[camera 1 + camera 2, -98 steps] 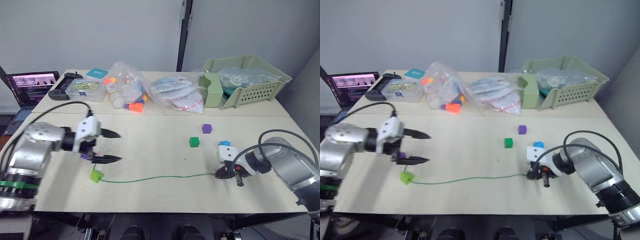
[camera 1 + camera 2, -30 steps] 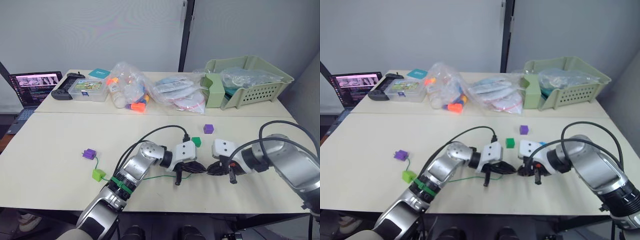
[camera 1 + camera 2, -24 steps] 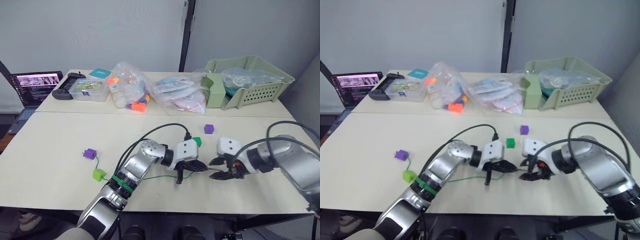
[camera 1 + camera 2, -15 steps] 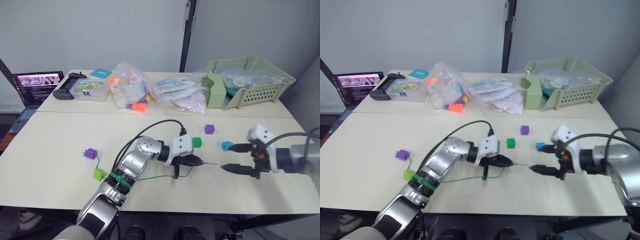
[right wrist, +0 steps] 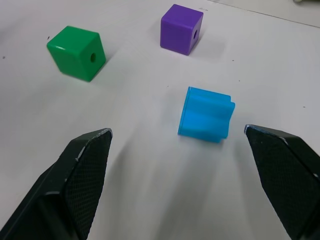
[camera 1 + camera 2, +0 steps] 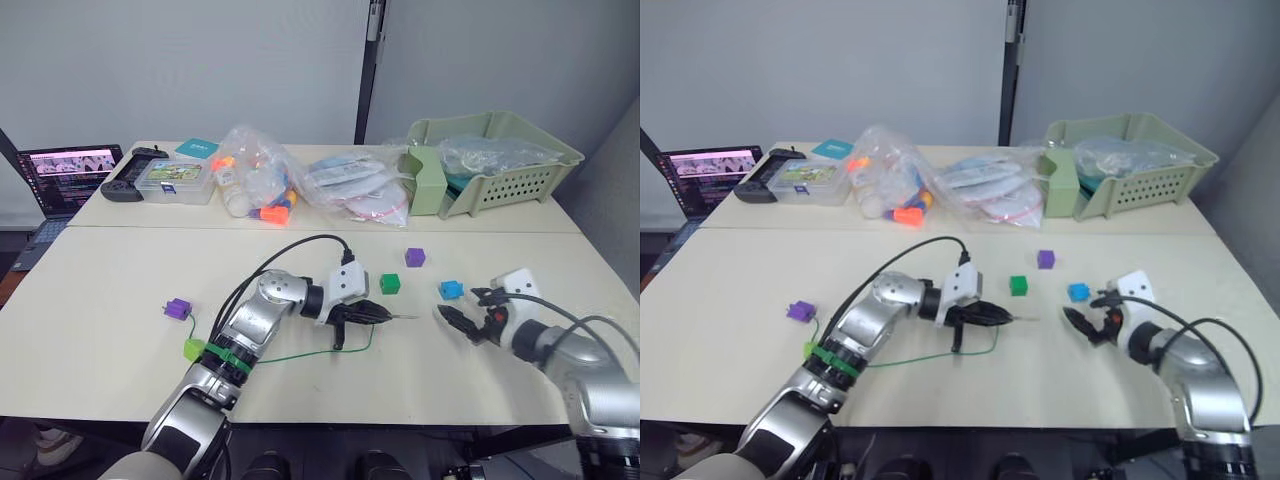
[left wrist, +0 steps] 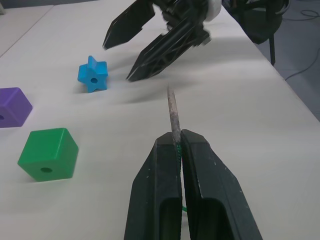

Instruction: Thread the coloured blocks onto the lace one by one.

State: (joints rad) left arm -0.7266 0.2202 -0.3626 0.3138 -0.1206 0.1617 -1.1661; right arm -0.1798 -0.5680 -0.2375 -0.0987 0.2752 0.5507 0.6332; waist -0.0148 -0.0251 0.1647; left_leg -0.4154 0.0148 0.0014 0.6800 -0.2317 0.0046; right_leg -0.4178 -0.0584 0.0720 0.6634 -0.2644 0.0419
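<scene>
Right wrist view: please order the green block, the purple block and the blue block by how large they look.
1. Blue block, largest, though it lies nearest the camera.
2. Green block.
3. Purple block, close to the green one and farthest away, so true sizes stay unsure.

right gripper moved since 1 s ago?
Yes. The right gripper let go of the lace tip and pulled back to its own side, now just below the blue block, open.
</scene>
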